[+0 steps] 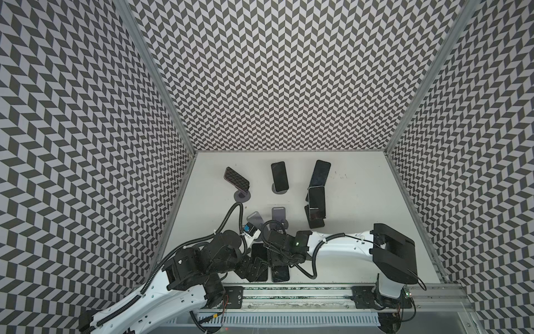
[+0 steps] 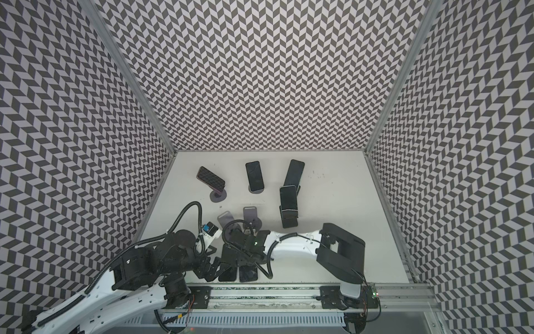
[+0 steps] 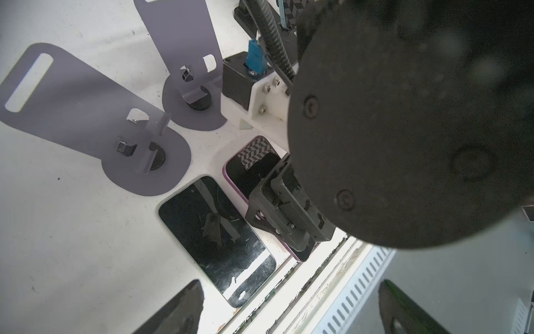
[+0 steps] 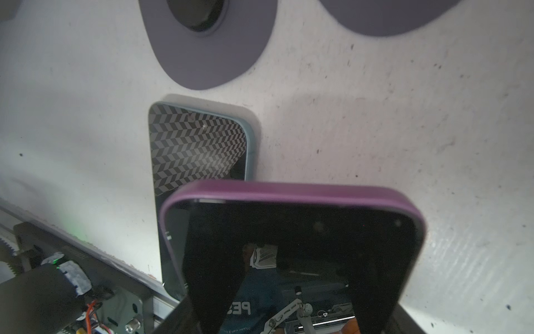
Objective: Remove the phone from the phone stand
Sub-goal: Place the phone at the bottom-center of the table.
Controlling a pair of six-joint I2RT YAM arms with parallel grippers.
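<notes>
A white table (image 1: 361,202) fills the floor of a booth with grey-and-white chevron walls (image 1: 289,72). The purple-cased phone (image 4: 303,219) is off every stand, low near the table's front edge with its screen facing up. The right gripper (image 4: 289,324) is clenched across its width, one finger on each long side. Whether the phone rests on the table or hangs just above it I cannot tell. Just beside it, on the robot's left, the blue-cased phone (image 4: 199,144) lies flat, its glass mirroring the wall pattern. In the right wrist view the purple case's end covers part of it. The left gripper (image 3: 290,289) hangs over the front edge close to these two phones, fingers spread wide with nothing between them. Just behind the phones are the left empty stand (image 1: 255,219) and the right empty stand (image 1: 278,214). Both are grey, with bare back plates and round bases just beside each other. Farther back, four more phones lean on stands. The patterned phone (image 1: 237,179) is at the left and the middle phone (image 1: 279,176) at the centre. At the right, the tall phone (image 1: 320,173) stands just behind the nearer phone (image 1: 316,205), which sits on a black stand. An aluminium rail (image 1: 289,292) runs along the table's front and carries both arm bases.
</notes>
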